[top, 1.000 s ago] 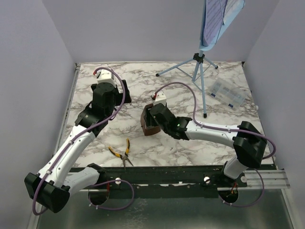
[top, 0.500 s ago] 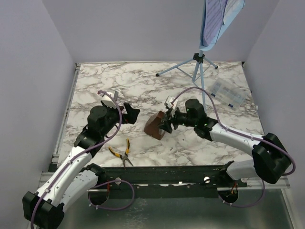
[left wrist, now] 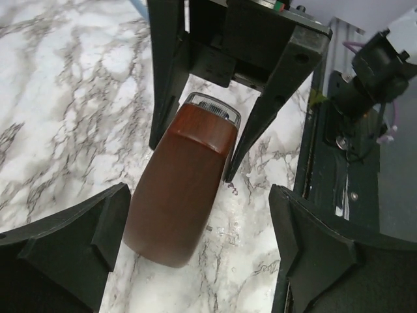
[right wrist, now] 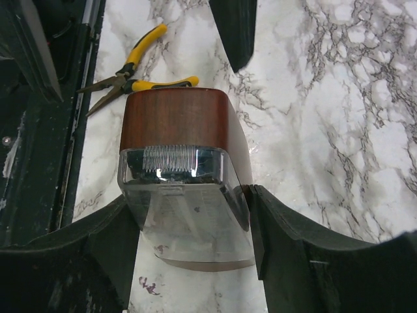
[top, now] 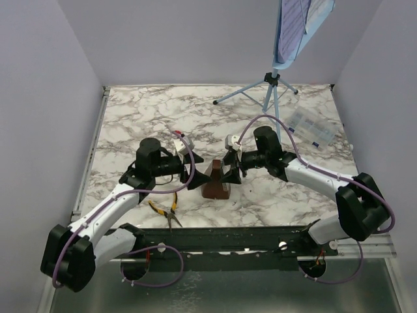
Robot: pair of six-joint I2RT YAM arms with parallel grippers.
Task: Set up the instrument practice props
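My right gripper [top: 228,173] holds the upright brown metronome [top: 215,187] near its top on the marble table [top: 130,117]. My left gripper [top: 193,173] stands spread just beside it. The pliers [top: 166,208] lie near my left arm, and the blue music stand [top: 273,91] is at the back.

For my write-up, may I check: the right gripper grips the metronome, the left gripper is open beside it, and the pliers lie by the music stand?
Only the pliers are misplaced: the top view shows them at the table's near edge, far from the music stand. The right gripper does grip the metronome, with the left gripper open beside it.
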